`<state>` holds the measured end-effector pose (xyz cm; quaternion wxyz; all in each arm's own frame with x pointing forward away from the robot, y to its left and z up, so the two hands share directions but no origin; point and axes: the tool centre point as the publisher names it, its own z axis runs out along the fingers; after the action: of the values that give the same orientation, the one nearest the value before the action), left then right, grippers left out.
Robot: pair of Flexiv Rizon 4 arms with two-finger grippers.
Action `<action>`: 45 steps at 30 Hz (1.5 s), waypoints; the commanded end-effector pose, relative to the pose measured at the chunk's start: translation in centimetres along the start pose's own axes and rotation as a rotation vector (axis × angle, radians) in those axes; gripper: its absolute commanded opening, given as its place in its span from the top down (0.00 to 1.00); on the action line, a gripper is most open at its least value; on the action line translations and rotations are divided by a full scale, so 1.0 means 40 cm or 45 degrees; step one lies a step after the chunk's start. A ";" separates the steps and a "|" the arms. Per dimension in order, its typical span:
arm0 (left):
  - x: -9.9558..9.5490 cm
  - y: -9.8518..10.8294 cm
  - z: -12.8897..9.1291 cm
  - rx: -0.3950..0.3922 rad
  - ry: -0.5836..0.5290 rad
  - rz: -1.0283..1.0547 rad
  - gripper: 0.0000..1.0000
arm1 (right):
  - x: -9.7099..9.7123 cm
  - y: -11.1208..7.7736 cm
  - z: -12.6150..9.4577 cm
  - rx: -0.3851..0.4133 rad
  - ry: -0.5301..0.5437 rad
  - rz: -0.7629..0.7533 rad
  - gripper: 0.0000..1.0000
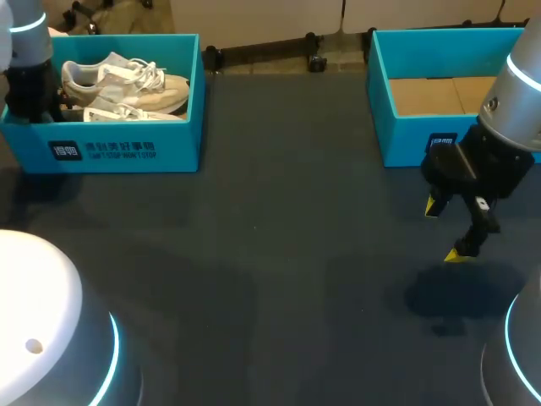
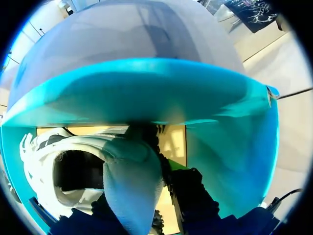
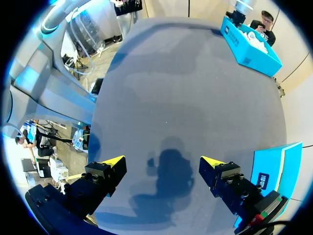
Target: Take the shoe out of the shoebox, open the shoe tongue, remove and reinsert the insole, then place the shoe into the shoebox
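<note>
Head view shows the teal cardboard shoebox (image 1: 127, 148) at the far left of the table (image 1: 270, 271), with a black printed label (image 1: 103, 150) on its front wall. Inside lies the shoe (image 1: 127, 78), a white and beige sneaker with white laces, beside a second sneaker (image 1: 127, 112). The left arm (image 1: 30, 80) reaches into the box's left end. The left gripper (image 2: 159, 169) sits at the shoe's padded heel collar; whether it grips cannot be told. A second teal box (image 1: 406, 139) with a bare brown floor stands far right. In front of it the right gripper (image 1: 445, 230) hovers over the matte dark table, spread wide and holding nothing.
</note>
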<state>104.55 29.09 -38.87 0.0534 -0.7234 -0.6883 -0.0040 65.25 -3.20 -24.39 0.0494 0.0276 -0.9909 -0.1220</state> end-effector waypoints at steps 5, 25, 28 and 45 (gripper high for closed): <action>-0.010 0.003 -0.010 -0.002 0.014 -0.017 1.00 | -0.002 0.002 0.003 0.004 0.001 0.001 0.00; 0.035 0.028 -0.065 -0.021 -0.012 -0.067 1.00 | -0.002 0.002 0.003 0.004 0.001 0.001 0.00; 0.032 0.027 -0.090 -0.018 -0.037 -0.073 1.00 | -0.002 0.002 0.003 0.004 0.001 0.001 0.00; 0.045 0.003 -0.219 -0.068 -0.068 -0.008 1.00 | -0.002 0.002 0.003 0.004 0.001 0.001 0.00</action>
<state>106.27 30.23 -31.24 0.0177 -0.7213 -0.6924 0.0026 65.25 -3.20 -24.39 0.0494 0.0276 -0.9909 -0.1220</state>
